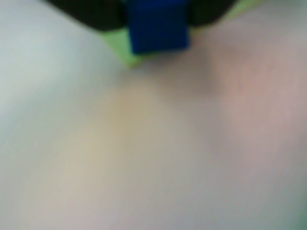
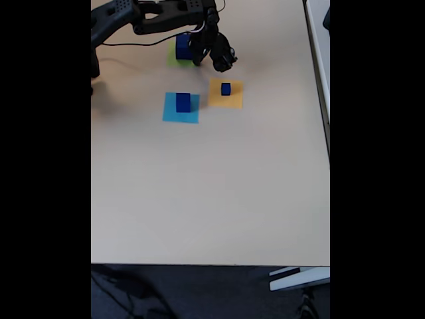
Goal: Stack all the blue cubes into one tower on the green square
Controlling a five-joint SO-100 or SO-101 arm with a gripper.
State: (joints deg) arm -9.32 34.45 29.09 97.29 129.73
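Observation:
In the blurred wrist view a dark-blue cube (image 1: pixel 158 28) sits between my two dark fingers (image 1: pixel 96 14), which lie against both of its sides, so my gripper (image 1: pixel 158 17) is shut on it. Under it shows a corner of the green square (image 1: pixel 120 50). In the fixed view this large cube (image 2: pixel 182 46) is over the green square (image 2: pixel 172 60) at the table's far side, with my gripper (image 2: pixel 199 52) at its right. A middle-sized blue cube (image 2: pixel 183 102) stands on a light-blue square (image 2: pixel 174 114). A small blue cube (image 2: pixel 226 88) stands on an orange-yellow square (image 2: pixel 219 100).
The arm (image 2: pixel 146 16) reaches in from the far left, with a black cable (image 2: pixel 133 44) trailing on the table. The beige table (image 2: pixel 212 193) stretches bare toward the near edge. Its right edge (image 2: pixel 321 100) runs along a white strip.

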